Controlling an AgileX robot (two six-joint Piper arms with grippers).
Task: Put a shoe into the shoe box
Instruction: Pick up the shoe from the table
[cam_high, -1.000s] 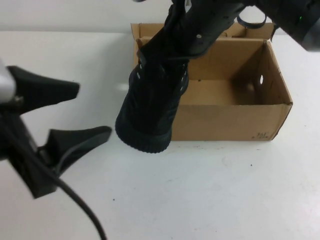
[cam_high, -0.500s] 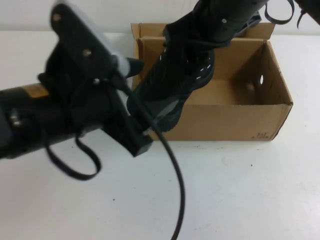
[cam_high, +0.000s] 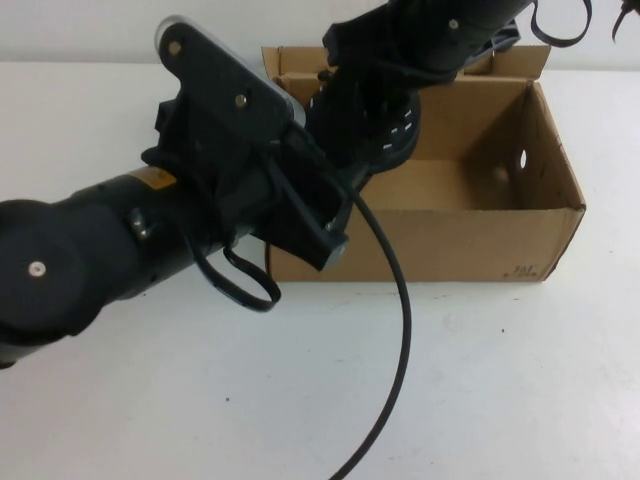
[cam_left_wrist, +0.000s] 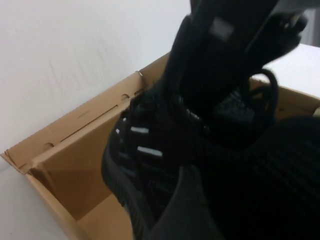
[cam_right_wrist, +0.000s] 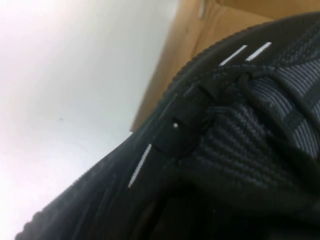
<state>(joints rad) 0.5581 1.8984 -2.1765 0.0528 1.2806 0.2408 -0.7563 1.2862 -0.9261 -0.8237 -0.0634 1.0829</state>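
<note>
Right end effector (cam_high: 385, 95) clenched on shoe (cam_high: 375, 135) over box (cam_high: 450, 240); left end effector (cam_high: 300, 215) alongside, grip state indiscernible. Next: left takes over shoe, right lets go.

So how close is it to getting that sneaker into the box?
Picked up: the shoe hangs over the left end of the open shoe box, carried from above by the right gripper. The left gripper is at the shoe's near side. Left to do: pass it to the left gripper, then lower and release it inside.
</note>
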